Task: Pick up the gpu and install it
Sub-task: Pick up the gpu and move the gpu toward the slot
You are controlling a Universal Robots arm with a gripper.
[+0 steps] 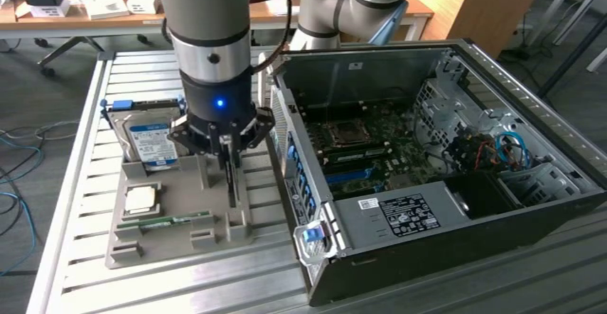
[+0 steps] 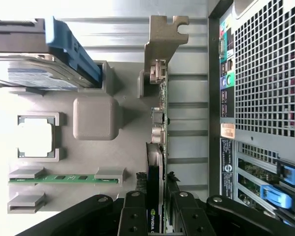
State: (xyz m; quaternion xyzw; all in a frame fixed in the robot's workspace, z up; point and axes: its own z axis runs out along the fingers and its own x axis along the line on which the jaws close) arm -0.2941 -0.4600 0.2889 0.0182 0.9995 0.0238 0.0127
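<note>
- Tool [image 1: 226, 150] [image 2: 157, 216]: hangs straight down over the gray tray [image 1: 170, 248] [image 2: 130, 147], clenched on the top edge of the graphics card [image 1: 232, 182] [image 2: 160, 123]. In the wrist view its black fingers [image 2: 132, 219] sit tight against both faces of the card.
- Graphics card: held on edge above the tray slot nearest the computer case [image 1: 379, 62] [image 2: 265, 69], running alongside the case wall. Its lower edge hangs clear of the tray.
- The silver bracket [image 2: 163, 34] is at the card's far end, beside the rear panel of the case.
- Computer case: lies on its side on the slatted metal tabletop [image 1: 152, 285] [image 2: 187, 93], side panel off, board exposed.
- Tray: just beside the case, with a strip of bare tabletop between them.
- Hard drive [image 1: 150, 143] [image 2: 29, 73]: upright in the tray, farther from the case than the card, blue clip on top.
- Processor chip [image 1: 141, 199] [image 2: 35, 136]: flat in its square pocket, on the tray's side away from the case.
- Memory stick [image 1: 175, 221] [image 2: 64, 178]: green, lying in its holders, also farther from the case than the card.
</note>
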